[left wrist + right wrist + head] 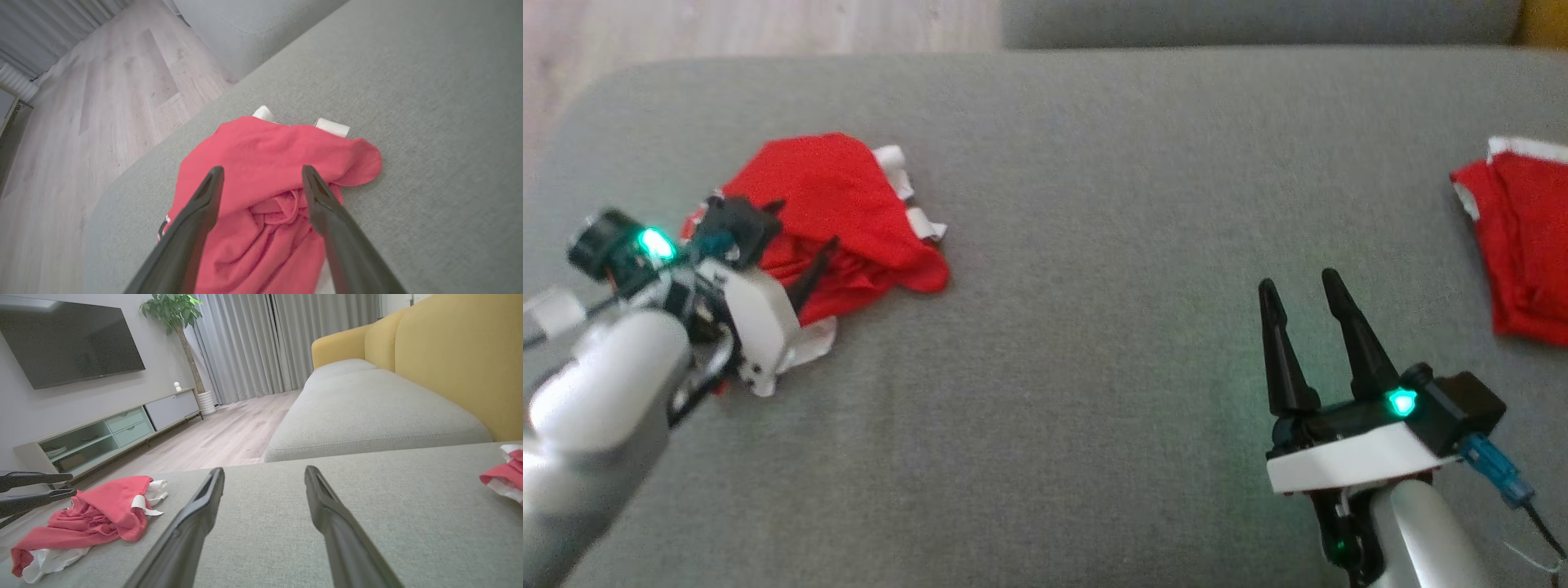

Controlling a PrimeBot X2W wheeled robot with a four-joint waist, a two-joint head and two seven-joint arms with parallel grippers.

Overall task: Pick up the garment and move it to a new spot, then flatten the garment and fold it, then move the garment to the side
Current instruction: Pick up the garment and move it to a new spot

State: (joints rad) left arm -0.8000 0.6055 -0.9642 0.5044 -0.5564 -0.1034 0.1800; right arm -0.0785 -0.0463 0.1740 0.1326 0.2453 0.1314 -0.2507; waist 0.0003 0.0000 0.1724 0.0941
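The red garment [841, 212] lies crumpled in a heap near the left end of the grey sofa cushion [1094, 147], white trim poking out at its edges; nothing about it looks flattened or folded. The left end effector [262, 169] hangs just over the heap with its two fingers apart, one to each side of a bunched ridge of cloth, gripping nothing; whether the tips touch the fabric, I cannot tell. The right end effector [1298, 279] hovers over bare cushion well away from it, fingers also apart and empty. A second red garment [1523, 245] sits at the far right edge. By my reading the task is at its first grasp; lifting, moving, flattening, folding and setting aside all remain.
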